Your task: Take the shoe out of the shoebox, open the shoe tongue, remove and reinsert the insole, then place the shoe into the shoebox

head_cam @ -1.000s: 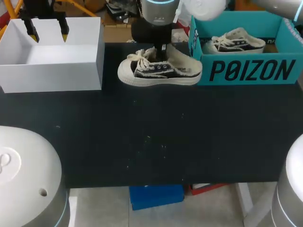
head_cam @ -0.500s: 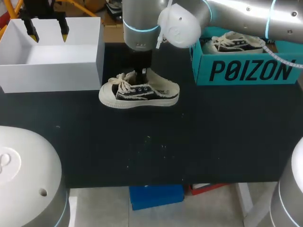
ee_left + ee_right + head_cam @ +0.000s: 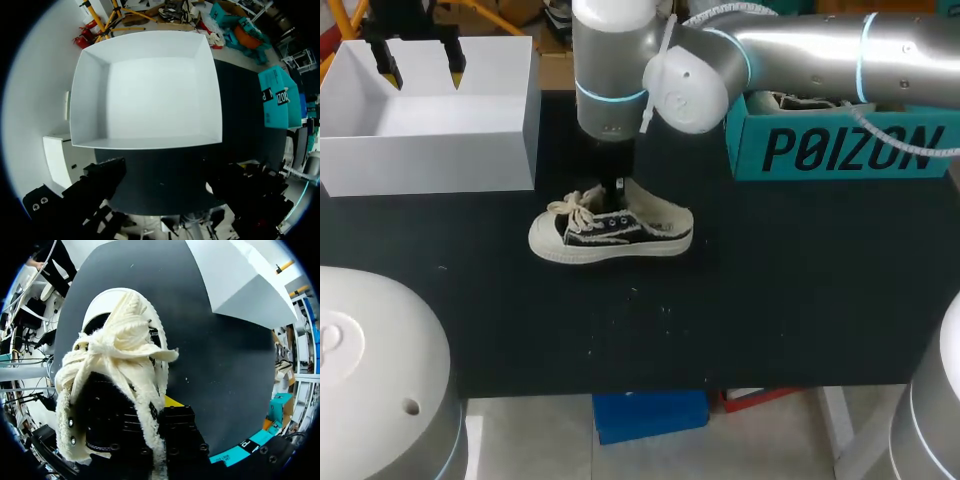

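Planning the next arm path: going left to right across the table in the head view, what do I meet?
white box → shoe → teal shoebox

Right arm (image 3: 800, 45) silver, cyan rings, white joint cap, white cable; left gripper (image 3: 423, 77) black, yellow tips.

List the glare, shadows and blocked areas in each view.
Head view: bright highlights streak the right arm, which covers much of the opening of the teal shoebox. Left wrist view: the white box is evenly lit, its inner walls softly shaded. Right wrist view: the shoe fills the foreground, its black side dark beneath pale laces.
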Controlling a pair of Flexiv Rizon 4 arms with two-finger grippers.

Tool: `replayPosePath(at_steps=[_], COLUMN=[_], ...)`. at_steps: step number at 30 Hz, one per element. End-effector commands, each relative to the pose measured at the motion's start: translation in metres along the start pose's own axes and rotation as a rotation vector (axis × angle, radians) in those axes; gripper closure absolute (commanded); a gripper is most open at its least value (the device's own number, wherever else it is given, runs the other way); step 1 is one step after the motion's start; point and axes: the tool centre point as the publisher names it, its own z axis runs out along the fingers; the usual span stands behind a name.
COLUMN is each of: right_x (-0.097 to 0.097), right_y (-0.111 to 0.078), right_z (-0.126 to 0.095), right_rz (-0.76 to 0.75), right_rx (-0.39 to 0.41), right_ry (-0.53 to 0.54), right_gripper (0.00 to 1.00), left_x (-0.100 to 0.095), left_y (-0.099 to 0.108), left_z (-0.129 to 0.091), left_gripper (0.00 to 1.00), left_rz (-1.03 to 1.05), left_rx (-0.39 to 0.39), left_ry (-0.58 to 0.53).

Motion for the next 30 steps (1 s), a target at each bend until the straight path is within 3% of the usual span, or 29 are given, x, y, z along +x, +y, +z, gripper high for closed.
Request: replayPosePath(at_steps=[1, 14, 15, 16, 17, 23, 30], right_x=[-0.003, -0.003, -0.003, -0.002, -0.002, 0.001, 0.002], right_y=[0.011, 0.017, 0.017, 0.017, 0.016, 0.010, -0.002], right_z=[0.017, 0.038, 0.039, 0.039, 0.039, 0.022, -0.017], right_rz=[-0.003, -0.002, -0.001, 0.005, 0.006, 0.037, 0.085], right_rx=[0.009, 0.061, 0.066, 0.068, 0.076, 0.081, 0.058], right_ry=[0.025, 0.066, 0.068, 0.069, 0.071, 0.056, 0.033], right_gripper=[1.00, 1.00, 0.89, 0.56, 0.00, 0.00, 0.00], left_x=[0.001, 0.001, 0.001, 0.001, 0.001, 0.001, 0.001], left_y=[0.001, 0.001, 0.001, 0.001, 0.001, 0.001, 0.001], left_z=[-0.001, -0.001, -0.001, -0.001, -0.001, -0.001, -0.001], left_gripper=[0.00, 0.00, 0.00, 0.00, 0.00, 0.00, 0.00], left_rz=[-0.002, -0.002, -0.002, -0.002, -0.002, -0.002, -0.002], left_rx=[-0.002, -0.002, -0.002, -0.002, -0.002, -0.002, -0.002], left_ry=[-0.003, -0.003, -0.003, -0.003, -0.003, -0.003, -0.003])
